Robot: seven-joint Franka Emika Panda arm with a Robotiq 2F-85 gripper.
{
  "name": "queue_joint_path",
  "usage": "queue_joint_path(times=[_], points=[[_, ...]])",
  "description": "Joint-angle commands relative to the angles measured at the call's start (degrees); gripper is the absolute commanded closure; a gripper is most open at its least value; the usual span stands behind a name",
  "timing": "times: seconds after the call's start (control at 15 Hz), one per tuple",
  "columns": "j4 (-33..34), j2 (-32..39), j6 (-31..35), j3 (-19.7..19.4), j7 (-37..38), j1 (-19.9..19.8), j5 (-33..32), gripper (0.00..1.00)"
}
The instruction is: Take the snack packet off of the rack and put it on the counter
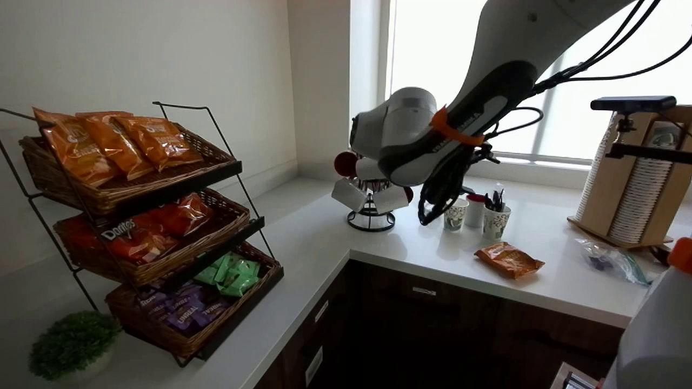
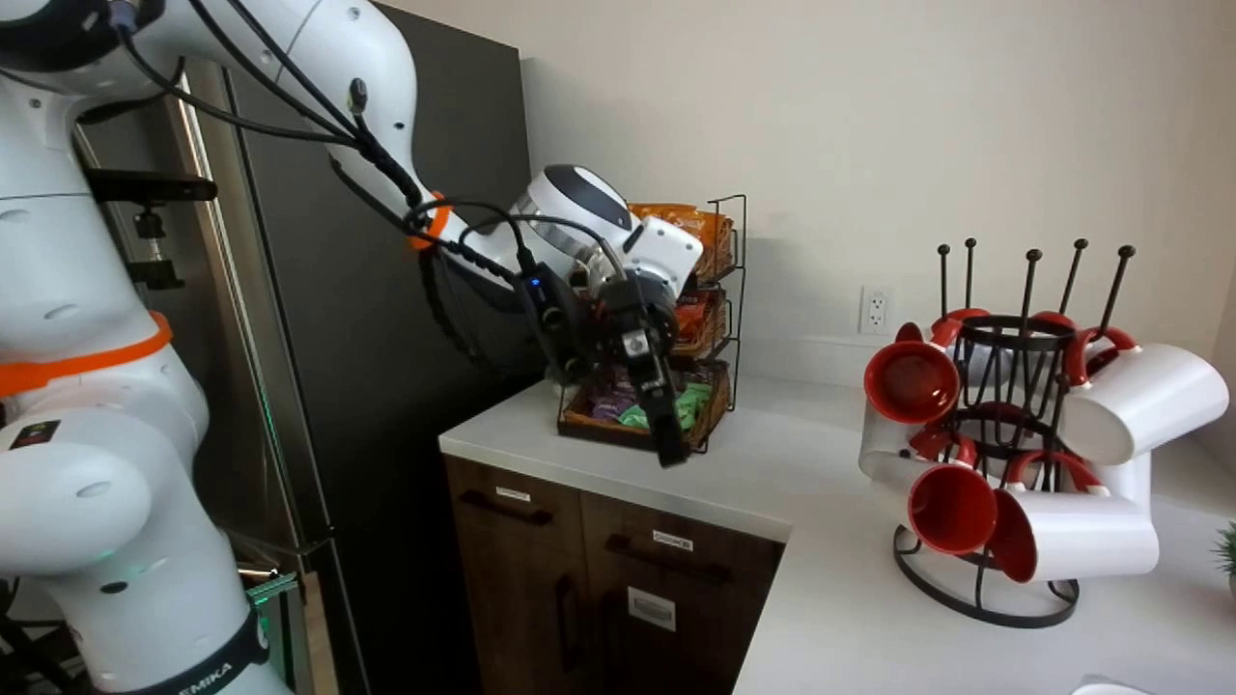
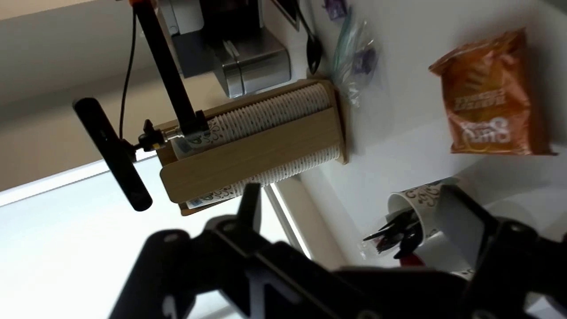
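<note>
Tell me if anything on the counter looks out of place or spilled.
The crumpled clear plastic bag beside the wooden cup holder looks stray, as if left out. One orange packet lies on the counter, away from the rack, but that fits the task. I see no spill.

The snack packet point(image 1: 508, 259) was shiny, crinkled foil; the table point(image 1: 305, 232) was smooth, with a soft sheen. The rack point(image 1: 200, 246) paired thin metal wire with rough, woven wicker. The cabinets point(image 2: 517, 589) looked like dark wood, low in shine. The mugs point(image 2: 1091, 531) had the gloss of glazed ceramic. The cup holder point(image 3: 252, 155) was smooth, pale wood, the zip bag point(image 3: 354, 79) clear, wrinkled plastic. The arm point(image 2: 68, 521) had a sleek, plastic-looking shell; the fingers point(image 3: 250, 206) were matt.
</note>
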Motion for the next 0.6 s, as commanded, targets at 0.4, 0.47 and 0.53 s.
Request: queue_joint_path(times=[0.4, 0.47, 0.53], points=[[3.0, -25.7, -4.6, 3.6, -23.1, 6.8, 22.4, 0.00], [3.4, -27.4, -4.0, 3.1, -24.5, 6.7, 23.8, 0.00], [4.3, -28.8, -3.6, 2.6, -26.3, 6.4, 25.3, 0.00]])
